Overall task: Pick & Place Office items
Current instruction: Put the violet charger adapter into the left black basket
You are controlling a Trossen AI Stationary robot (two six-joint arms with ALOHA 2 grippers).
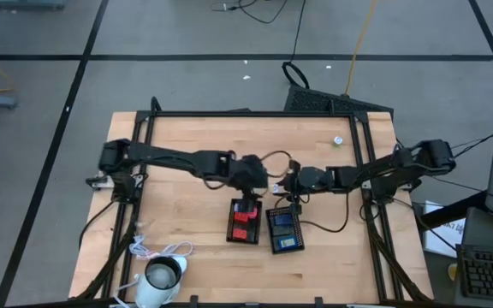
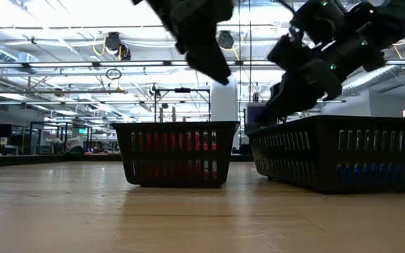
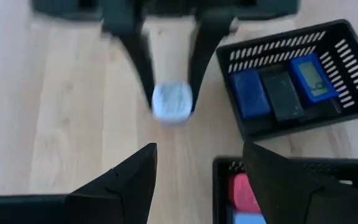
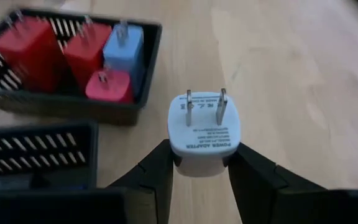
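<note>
My right gripper [image 4: 202,168] is shut on a white plug adapter [image 4: 204,130] above the bare wood, just beyond the two black trays. The left tray [image 1: 229,231] holds red blocks [image 4: 30,46] and a light blue one [image 4: 124,46]. The right tray [image 1: 270,244] holds blue and dark blocks [image 3: 250,93]. My left gripper [image 3: 197,168] is open with nothing between its fingers, and it hangs over the far end of the red tray, facing the adapter [image 3: 171,102]. A small white bit [image 1: 337,139] lies on the table at the far right. My right gripper pinches the adapter's body by its two opposite sides [image 4: 180,149] between the two fingers. The fingers come from the table's right, slanting downward. The adapter is lifted clear of the table, and its two metal prongs [image 4: 204,106] point away from the gripper.
A white cup-like thing with a cord [image 1: 163,275] stands at the near left corner. Black frame rails [image 1: 139,145] run along the table's left, far and right edges. Bare wood lies left of the trays and across the far half.
</note>
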